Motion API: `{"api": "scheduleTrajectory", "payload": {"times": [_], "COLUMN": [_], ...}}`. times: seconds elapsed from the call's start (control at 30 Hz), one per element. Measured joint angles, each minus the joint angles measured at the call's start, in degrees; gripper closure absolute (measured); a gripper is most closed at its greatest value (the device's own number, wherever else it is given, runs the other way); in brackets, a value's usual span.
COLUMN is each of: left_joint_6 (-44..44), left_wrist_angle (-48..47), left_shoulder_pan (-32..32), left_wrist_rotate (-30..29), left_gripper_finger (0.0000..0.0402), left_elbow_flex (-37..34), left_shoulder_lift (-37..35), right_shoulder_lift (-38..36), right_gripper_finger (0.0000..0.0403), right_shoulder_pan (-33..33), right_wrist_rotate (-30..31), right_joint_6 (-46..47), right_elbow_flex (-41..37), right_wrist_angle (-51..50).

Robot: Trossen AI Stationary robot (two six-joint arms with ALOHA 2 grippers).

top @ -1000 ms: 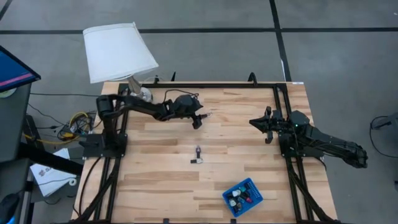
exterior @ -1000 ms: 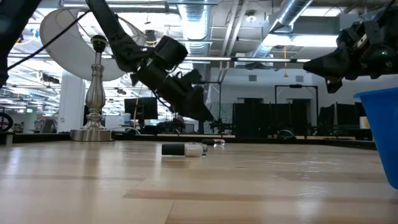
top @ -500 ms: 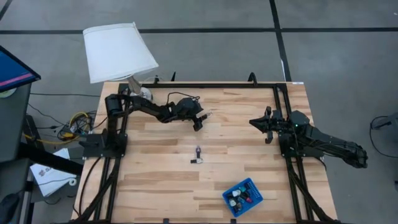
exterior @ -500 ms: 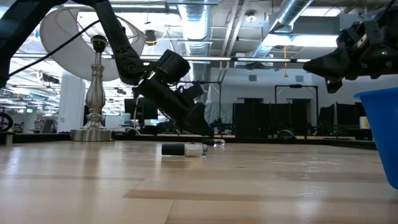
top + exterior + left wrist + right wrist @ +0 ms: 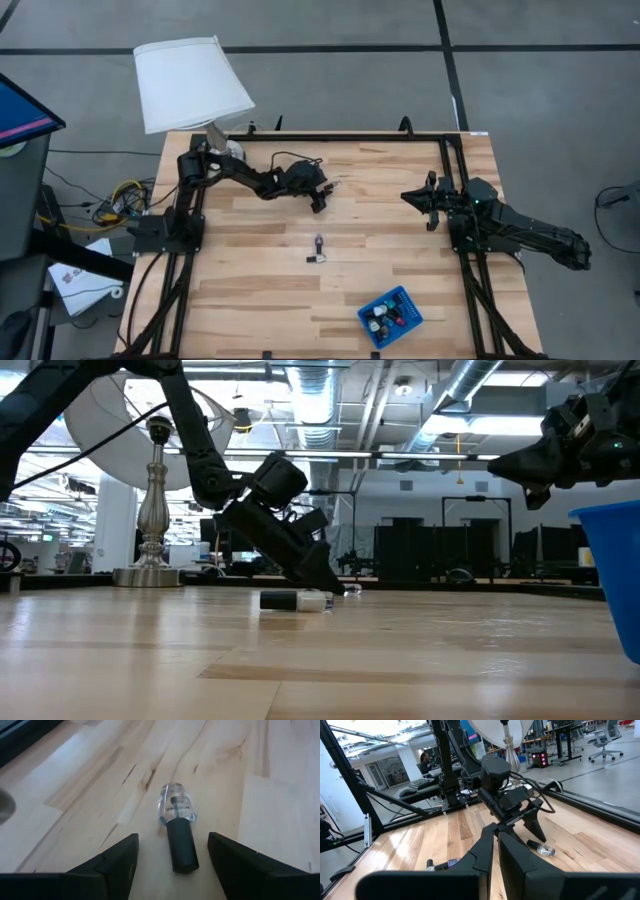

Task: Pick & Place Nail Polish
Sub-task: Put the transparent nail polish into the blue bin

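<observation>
1. Low over the far part of the table point(image 5: 400, 200), the left gripper point(image 5: 318, 202) stood with its jaws spread wide and held nothing.
2. Between its two fingers point(image 5: 112, 865), seen from the left wrist, a clear bottle point(image 5: 177, 830) lay on its side on the wood, its black cap towards the camera, touching neither finger.
3. From the right wrist, that clear bottle showed just under the left gripper's tips point(image 5: 534, 831), lying flat.
4. Nearer the table's middle, a second bottle point(image 5: 317, 250) lay on its side, well apart from the left gripper; the low view showed its dark cap and pale body point(image 5: 296, 600).
5. Near the front edge sat a blue tray point(image 5: 412, 303) holding several more bottles point(image 5: 381, 317).
6. Off at the right side, the right gripper point(image 5: 407, 196) hung above the table with its fingers closed together and empty.
7. Beyond the left arm, a lamp point(image 5: 190, 82) with a white shade stood at the far left corner.
</observation>
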Motion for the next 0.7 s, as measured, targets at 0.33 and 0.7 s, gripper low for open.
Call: {"api": "scheduleTrajectory", "payload": {"times": [0.33,0.7], "left_joint_6": [0.2,0.5], "left_wrist_angle": [0.2,0.0], "left_shoulder_pan": [0.1,0.0], "left_wrist_rotate": [0.1,-0.2], "left_gripper_finger": [0.0230,0.0349], "left_elbow_flex": [0.1,0.0], "left_shoulder_lift": [0.6,0.7], "right_shoulder_lift": [0.0,0.0], "right_gripper_finger": [0.0381,0.0381], "right_shoulder_pan": [0.0,0.0], "right_wrist_rotate": [0.0,0.0], "right_joint_6": [0.0,0.0], "right_elbow_flex": [0.0,0.0], "right_wrist_angle": [0.0,0.0]}}
